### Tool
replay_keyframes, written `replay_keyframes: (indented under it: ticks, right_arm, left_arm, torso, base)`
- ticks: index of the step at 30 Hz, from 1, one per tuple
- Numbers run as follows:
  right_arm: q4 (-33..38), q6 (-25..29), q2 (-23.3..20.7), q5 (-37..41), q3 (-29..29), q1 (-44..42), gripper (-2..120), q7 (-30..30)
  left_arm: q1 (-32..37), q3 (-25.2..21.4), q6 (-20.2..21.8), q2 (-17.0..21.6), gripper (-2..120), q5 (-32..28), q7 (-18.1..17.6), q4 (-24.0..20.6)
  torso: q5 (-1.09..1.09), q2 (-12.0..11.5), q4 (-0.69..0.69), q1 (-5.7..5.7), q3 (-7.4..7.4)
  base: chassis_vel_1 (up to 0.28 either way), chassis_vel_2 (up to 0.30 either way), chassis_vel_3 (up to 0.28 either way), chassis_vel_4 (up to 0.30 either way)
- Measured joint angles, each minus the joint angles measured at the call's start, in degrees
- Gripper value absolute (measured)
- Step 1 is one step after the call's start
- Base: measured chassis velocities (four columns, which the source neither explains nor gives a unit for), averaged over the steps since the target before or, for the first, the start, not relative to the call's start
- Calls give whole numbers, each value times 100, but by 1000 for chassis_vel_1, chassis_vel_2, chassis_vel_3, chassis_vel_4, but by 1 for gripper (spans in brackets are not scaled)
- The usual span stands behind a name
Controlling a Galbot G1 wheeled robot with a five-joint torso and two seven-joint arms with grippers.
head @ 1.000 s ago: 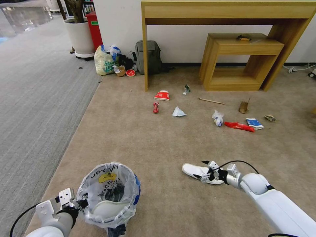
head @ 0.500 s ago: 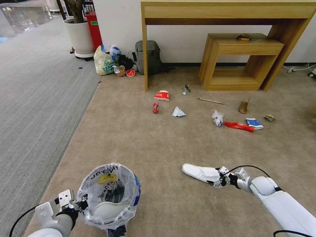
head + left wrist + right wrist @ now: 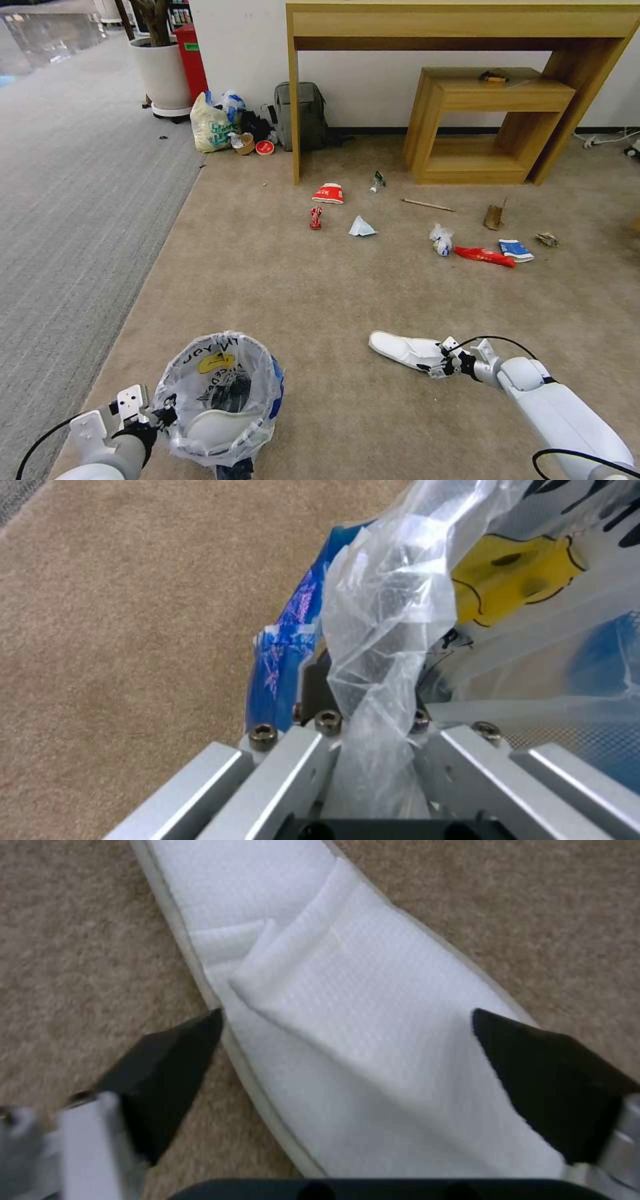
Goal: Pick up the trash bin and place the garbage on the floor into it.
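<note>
Drawn back slightly toward lower right since earlier: right pincer [image 3: 437,365]. Lower left: left pincer [image 3: 162,417] clamped on small round bag-lined trash bin [image 3: 220,400]. Right: wide-open, straddling soft, light, flat white slipper [image 3: 407,350] on beige carpet floor [image 3: 300,293]; best pinched across edges.

Little can be read. The plastic liner of the trash bin [image 3: 217,400] carries bold black capital letters along its far inner side, seen reversed through the film and too crumpled to make out as a word, beside a yellow printed patch [image 3: 217,361]; in the left wrist view that same patch [image 3: 513,580] shows black outlines but no legible writing. The yellowish shopping bag [image 3: 211,125] by the wall bears green block lettering, too small to read. The red-and-white paper cup [image 3: 329,193] has a band of small white characters that cannot be deciphered. The red cabinet [image 3: 192,60] wears a small green label, its text illegible.
</note>
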Motion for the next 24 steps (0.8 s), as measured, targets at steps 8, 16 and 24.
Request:
replay_keyframes:
  ticks: [8, 16, 24]
  right_arm:
    - [-65, -112, 194, -28, 58, 4, 63, 67]
    - [-31, -184, 307, -62, 162, -56, 32, 117]
    - [1, -194, 355, -117, 331, -175, 6, 185]
  left_arm:
    - [-5, -1, 0, 8, 0, 13, 32, 19]
    - [13, -23, 0, 41, 0, 18, 57, -2]
    - [5, -16, 0, 66, 0, 18, 58, -31]
  torso:
    - [-1, 0, -1, 0, 0]
    - [-2, 1, -1, 0, -1]
    - [0, 0, 1, 0, -1]
  base:
    - [0, 0, 0, 0]
    - [0, 0, 0, 0]
    - [0, 0, 0, 0]
